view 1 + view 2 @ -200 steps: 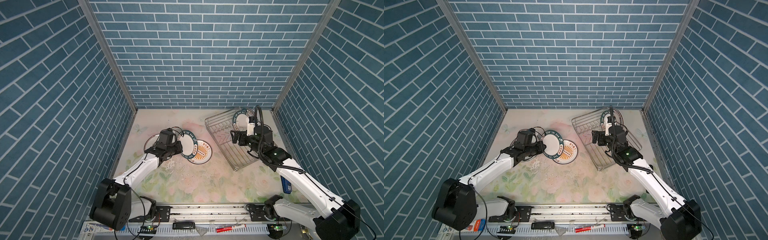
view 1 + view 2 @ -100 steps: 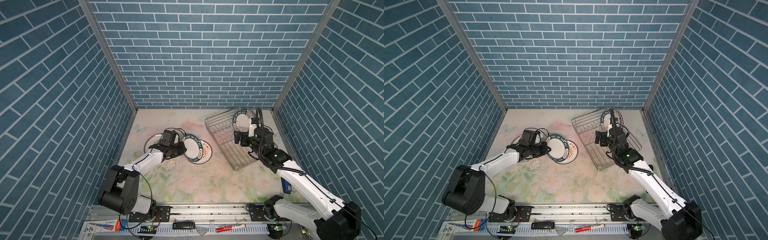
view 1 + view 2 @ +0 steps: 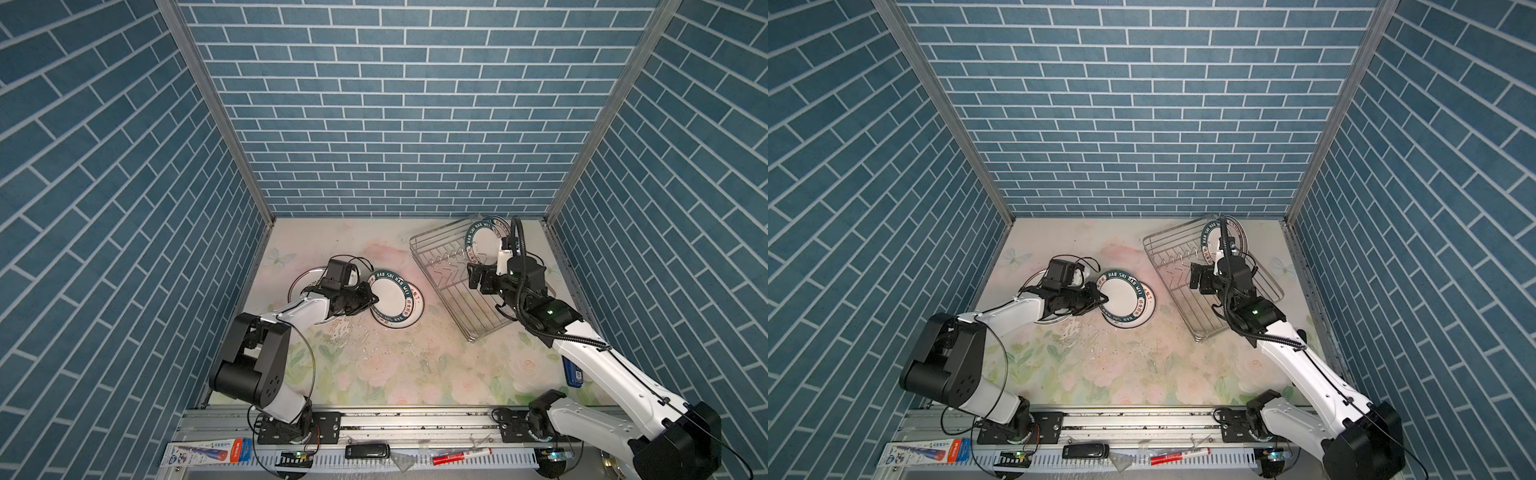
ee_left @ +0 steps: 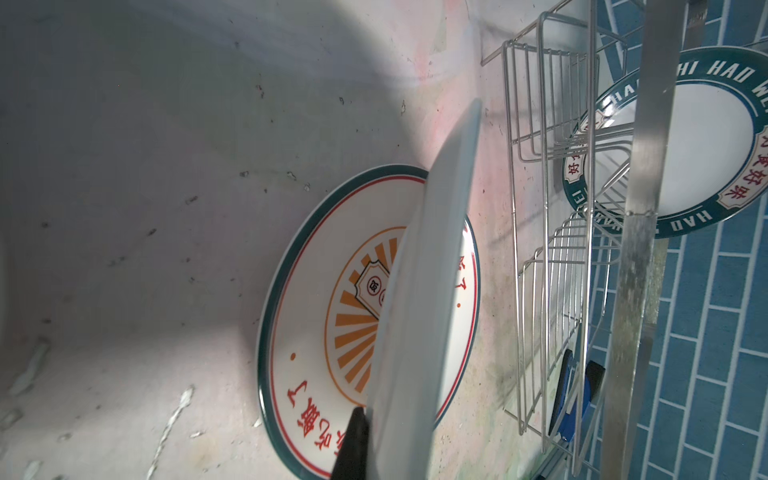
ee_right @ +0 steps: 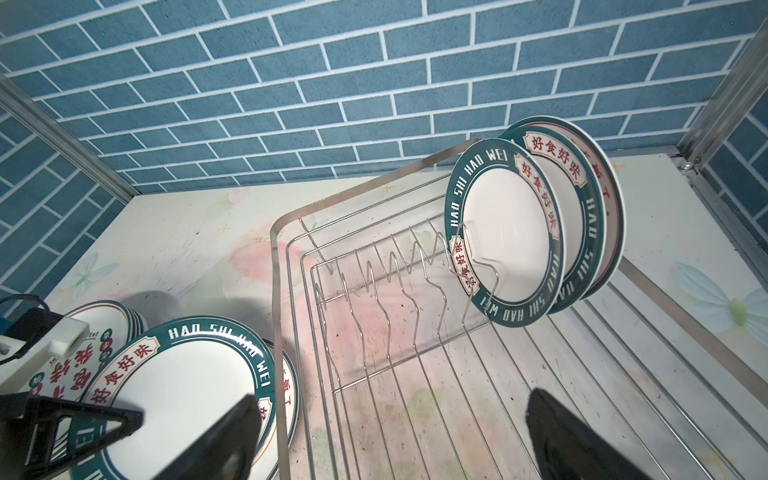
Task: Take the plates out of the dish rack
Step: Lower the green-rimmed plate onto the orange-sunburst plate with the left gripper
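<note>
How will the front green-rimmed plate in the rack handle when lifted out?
Likely rigid: the front green-rimmed plate looks like hard glazed ware. Probably slippery: its glossy face shows glare. It stands tilted in a wire slot of the dish rack, close to the plate behind; a sideways pull may snag the wire or tip that neighbour.
</note>
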Action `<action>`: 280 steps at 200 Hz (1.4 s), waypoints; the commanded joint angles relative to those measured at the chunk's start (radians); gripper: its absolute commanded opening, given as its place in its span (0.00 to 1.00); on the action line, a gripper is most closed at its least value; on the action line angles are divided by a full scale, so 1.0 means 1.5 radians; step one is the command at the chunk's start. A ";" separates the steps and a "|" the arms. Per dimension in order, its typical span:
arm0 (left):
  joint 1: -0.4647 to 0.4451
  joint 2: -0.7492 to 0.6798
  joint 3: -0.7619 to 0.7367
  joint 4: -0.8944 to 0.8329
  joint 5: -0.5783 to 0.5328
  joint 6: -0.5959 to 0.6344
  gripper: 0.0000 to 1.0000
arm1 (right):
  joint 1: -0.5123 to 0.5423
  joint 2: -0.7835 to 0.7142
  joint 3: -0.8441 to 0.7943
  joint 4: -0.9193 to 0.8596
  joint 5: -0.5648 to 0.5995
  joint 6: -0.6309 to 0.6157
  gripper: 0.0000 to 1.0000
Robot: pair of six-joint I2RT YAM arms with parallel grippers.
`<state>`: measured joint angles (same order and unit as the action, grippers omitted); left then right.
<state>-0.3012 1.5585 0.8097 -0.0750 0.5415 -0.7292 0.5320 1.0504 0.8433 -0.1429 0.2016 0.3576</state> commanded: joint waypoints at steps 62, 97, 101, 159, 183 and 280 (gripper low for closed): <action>0.002 0.013 0.027 -0.014 0.013 0.008 0.15 | 0.000 -0.015 -0.025 0.022 -0.005 -0.027 0.99; 0.002 0.013 0.037 -0.037 0.005 0.018 0.20 | -0.001 -0.014 -0.025 0.024 -0.006 -0.028 0.99; 0.002 0.014 0.037 -0.038 0.004 0.019 0.20 | -0.001 -0.014 -0.025 0.024 -0.007 -0.028 0.99; -0.001 0.030 0.057 -0.063 0.007 0.037 0.35 | -0.001 -0.015 -0.025 0.024 -0.014 -0.029 0.99; -0.002 0.030 0.060 -0.074 0.002 0.044 0.36 | -0.001 -0.015 -0.025 0.025 -0.014 -0.028 0.99; -0.025 0.058 0.114 -0.169 -0.052 0.089 0.40 | -0.001 -0.014 -0.026 0.026 -0.019 -0.031 0.99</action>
<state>-0.3283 1.6276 0.9535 -0.2695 0.4934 -0.6315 0.5320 1.0451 0.8310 -0.1261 0.1822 0.3569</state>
